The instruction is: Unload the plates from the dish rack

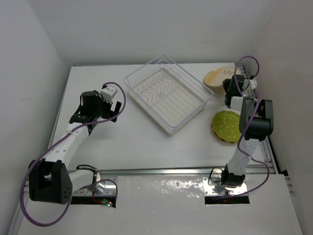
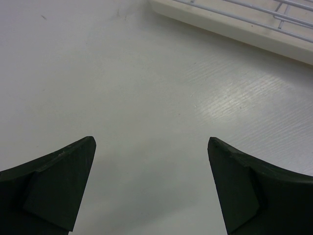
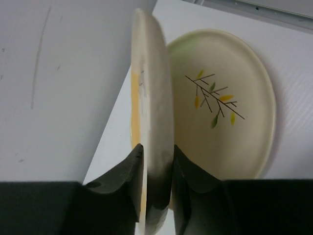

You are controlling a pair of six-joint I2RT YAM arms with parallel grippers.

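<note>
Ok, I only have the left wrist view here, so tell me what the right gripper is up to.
Observer: The right gripper is clamped on the rim of an orange-yellow plate, held on edge.
Operator: Now check the rack for me.
Observer: The top view shows the dish rack with no plates in it.
Operator: Then name what is already set down.
Observer: A yellow-green dotted plate lies flat on the table, right of the rack.

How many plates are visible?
3. A yellow-faced plate stands edge-on in the right tool; a cream twig-pattern plate lies behind it; a yellow-green dotted plate lies right of the white rack. Others may be hidden.
</note>
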